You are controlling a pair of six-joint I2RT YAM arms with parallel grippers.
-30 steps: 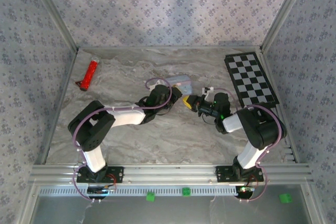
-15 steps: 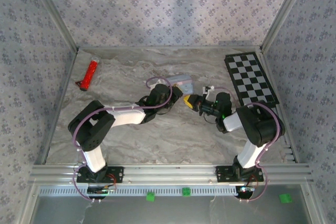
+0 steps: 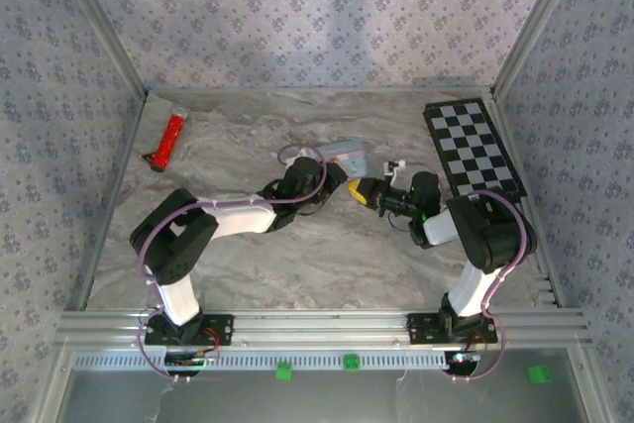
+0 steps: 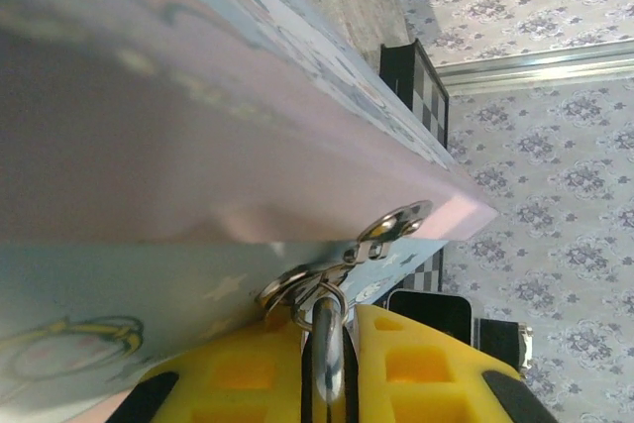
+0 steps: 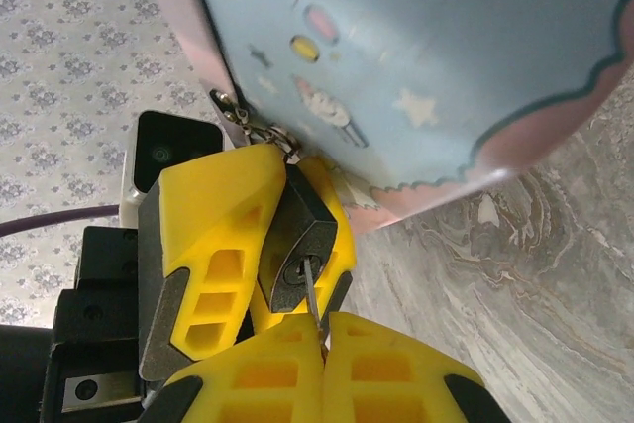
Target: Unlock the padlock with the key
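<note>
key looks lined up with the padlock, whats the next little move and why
Probably ease the right gripper forward along the key's line to seat it before any turn. The key has its tip at the keyhole of the padlock, with bare blade showing, and the left gripper clamps the lock steady at the tin.

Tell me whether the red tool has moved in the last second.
No. The red tool lies where it did, near the left wall.

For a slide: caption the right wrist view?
Right end effector holds the key in the padlock, gripped by the left end effector, on the blue tin.
</note>
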